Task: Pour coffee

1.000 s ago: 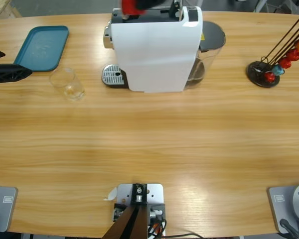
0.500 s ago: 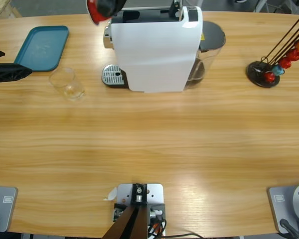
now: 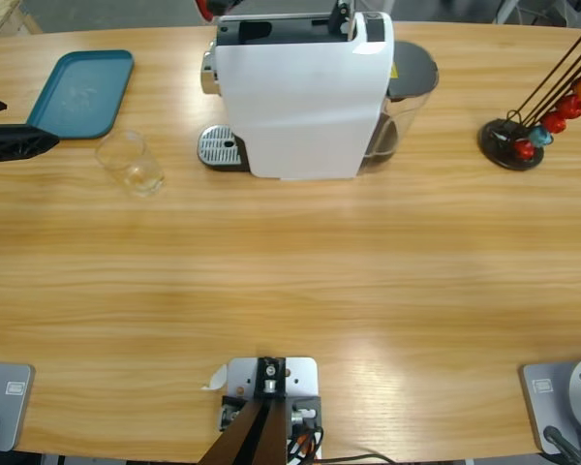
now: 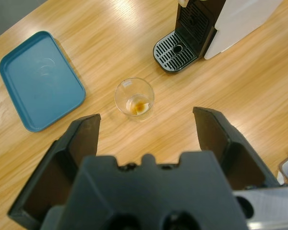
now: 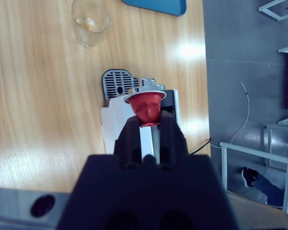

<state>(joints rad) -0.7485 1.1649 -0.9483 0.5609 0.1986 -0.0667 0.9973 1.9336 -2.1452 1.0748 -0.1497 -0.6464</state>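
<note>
left gripper (image 4: 146, 129): wide open, empty, above glass (image 4: 134, 99) | right gripper (image 5: 147, 122): clamped on red capsule (image 5: 147, 104)

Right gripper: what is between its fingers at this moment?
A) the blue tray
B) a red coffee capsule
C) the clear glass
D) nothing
B: in the right wrist view the right gripper has its fingers shut on a red capsule, high above the white coffee machine.
</note>
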